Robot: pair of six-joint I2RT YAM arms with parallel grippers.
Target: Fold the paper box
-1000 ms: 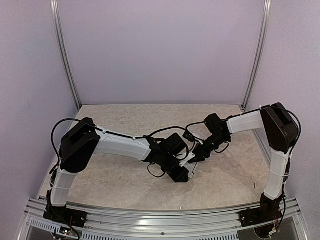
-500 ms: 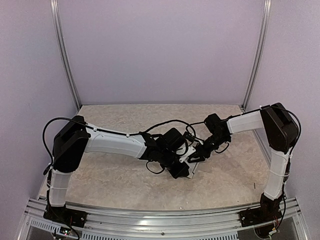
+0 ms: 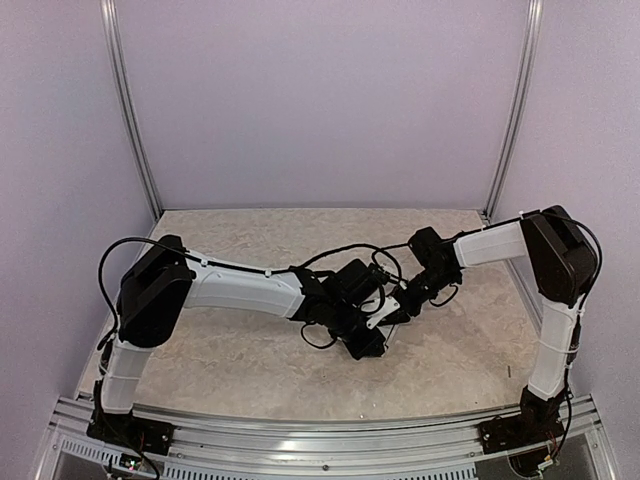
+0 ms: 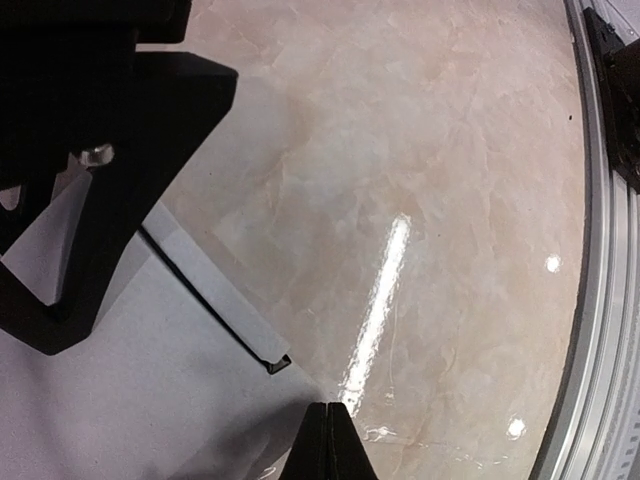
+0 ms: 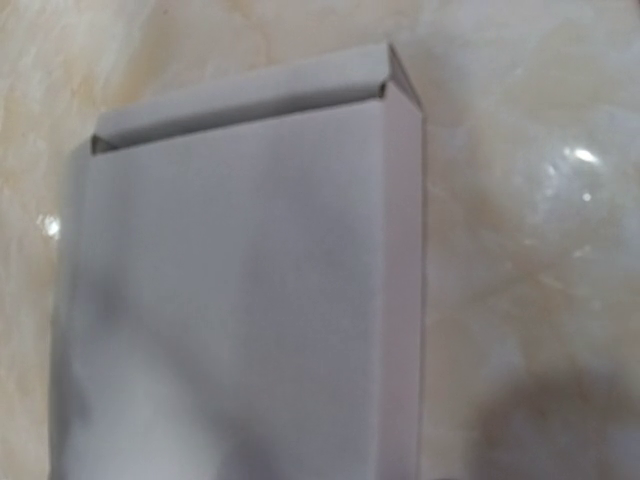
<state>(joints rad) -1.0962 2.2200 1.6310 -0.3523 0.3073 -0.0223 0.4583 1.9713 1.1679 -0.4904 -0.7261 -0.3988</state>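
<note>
The paper box (image 5: 240, 280) is a slim pale grey box with its far end flap tucked in. It fills my right wrist view and runs off the bottom edge, so that gripper's own fingers stay out of sight. In the top view, my right gripper (image 3: 397, 306) meets the box (image 3: 378, 318) at mid-table. Its black fingers (image 4: 100, 200) sit on the box (image 4: 120, 380) in the left wrist view. My left gripper (image 4: 328, 440) is shut with nothing in it, its tips right at the box's corner beside a small dark slot (image 4: 278, 364).
The marbled beige tabletop (image 4: 450, 200) lies under both grippers. An aluminium rail (image 4: 605, 300) runs along the near edge. Upright metal posts (image 3: 128, 110) and pale walls close in the back and sides.
My left jaws have closed the last bit. The left arm's elbow swung out to the left and came back. The right arm and the box have stayed put.
</note>
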